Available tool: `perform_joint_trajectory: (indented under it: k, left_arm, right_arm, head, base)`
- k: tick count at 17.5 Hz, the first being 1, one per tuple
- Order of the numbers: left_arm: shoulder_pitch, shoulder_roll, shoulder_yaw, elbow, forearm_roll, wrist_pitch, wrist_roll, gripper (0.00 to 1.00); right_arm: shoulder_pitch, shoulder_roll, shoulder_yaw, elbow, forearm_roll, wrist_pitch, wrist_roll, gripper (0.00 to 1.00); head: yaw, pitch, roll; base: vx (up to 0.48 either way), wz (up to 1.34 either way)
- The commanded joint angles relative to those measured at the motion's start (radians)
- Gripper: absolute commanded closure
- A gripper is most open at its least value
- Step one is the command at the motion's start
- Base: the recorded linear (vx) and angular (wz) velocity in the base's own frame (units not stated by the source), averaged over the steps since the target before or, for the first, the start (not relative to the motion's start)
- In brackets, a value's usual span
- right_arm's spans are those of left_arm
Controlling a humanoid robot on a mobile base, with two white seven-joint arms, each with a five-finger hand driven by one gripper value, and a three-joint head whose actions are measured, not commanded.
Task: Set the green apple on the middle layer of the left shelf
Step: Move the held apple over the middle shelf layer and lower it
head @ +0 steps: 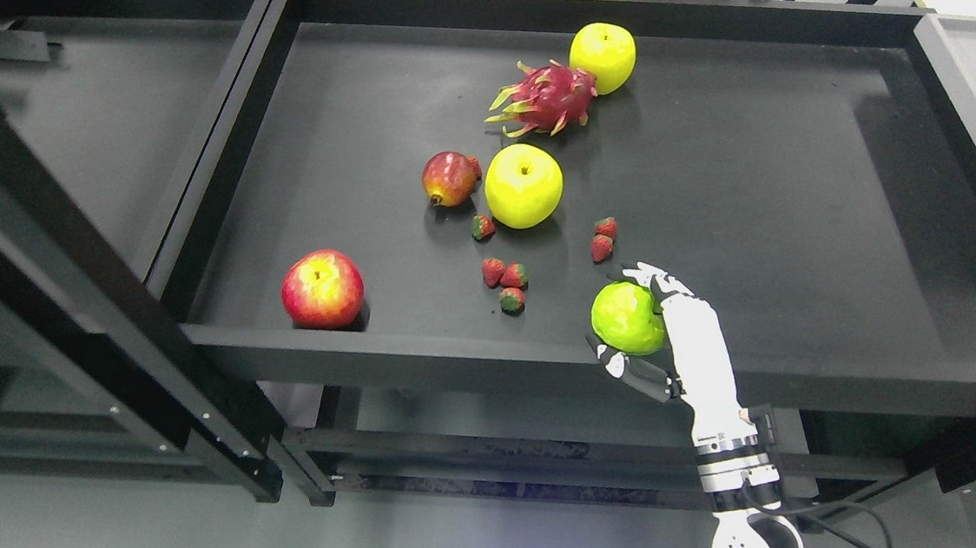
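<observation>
On the big black shelf (796, 197) lie many fruits. The right robot hand (662, 330) comes up from the bottom, and its fingers (649, 277) are curled around the green apple (626, 318), holding it at the front edge of the shelf. A red apple (322, 289) sits near the front left corner. A yellow apple (523, 184) lies in the middle, with a small dark red fruit (449, 178) just beside it. Farther back, a pink dragon fruit (546, 98) touches another yellow apple (603, 56). Little strawberries (505, 274) are scattered near the green apple.
</observation>
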Motion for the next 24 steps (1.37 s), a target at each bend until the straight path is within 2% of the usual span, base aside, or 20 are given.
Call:
perform_joint_trajectory:
  k: [1,6,9,12,18,22,24]
  left_arm:
    - [0.000,0.017,0.001,0.000,0.000,0.000,0.000,0.00]
    - [0.000,0.017,0.001,0.000,0.000,0.000,0.000,0.00]
    - [0.000,0.017,0.001,0.000,0.000,0.000,0.000,0.00]
    - [0.000,0.017,0.001,0.000,0.000,0.000,0.000,0.00]
    - [0.000,0.017,0.001,0.001,0.000,0.000,0.000,0.00]
    - [0.000,0.017,0.001,0.000,0.000,0.000,0.000,0.00]
    - [0.000,0.017,0.001,0.000,0.000,0.000,0.000,0.00]
  right_arm:
    - [-0.017,-0.017,0.001,0.003,-0.001,0.004,0.003,0.99]
    - [-0.126,-0.017,0.001,0.092,0.001,0.099,0.055,0.99]
    - [-0.220,-0.017,-0.001,0.210,0.004,0.191,0.162,0.98]
    - [-0.307,-0.017,-0.002,0.343,0.006,0.263,0.190,0.97]
    - [-0.427,-0.018,-0.019,0.500,0.007,0.279,0.187,0.97]
    - [-0.490,-0.069,-0.033,0.601,0.006,0.321,0.183,0.94]
    - [-0.522,-0.069,-0.050,0.632,0.004,0.341,0.180,0.91]
  head:
    - [0.0000,0.000,0.000]
    - [0.0000,0.000,0.000]
    - [0.0000,0.000,0.000]
    - [0.0000,0.000,0.000]
    - [0.0000,0.000,0.000]
    - [0.0000,0.000,0.000]
    - [0.0000,0.000,0.000]
  base:
    - [0.155,-0.20]
    - [0.149,-0.11]
    - [0.118,-0.05]
    - [0.107,-0.04]
    - [0.056,-0.02]
    - [0.005,0.00]
    - [0.000,0.00]
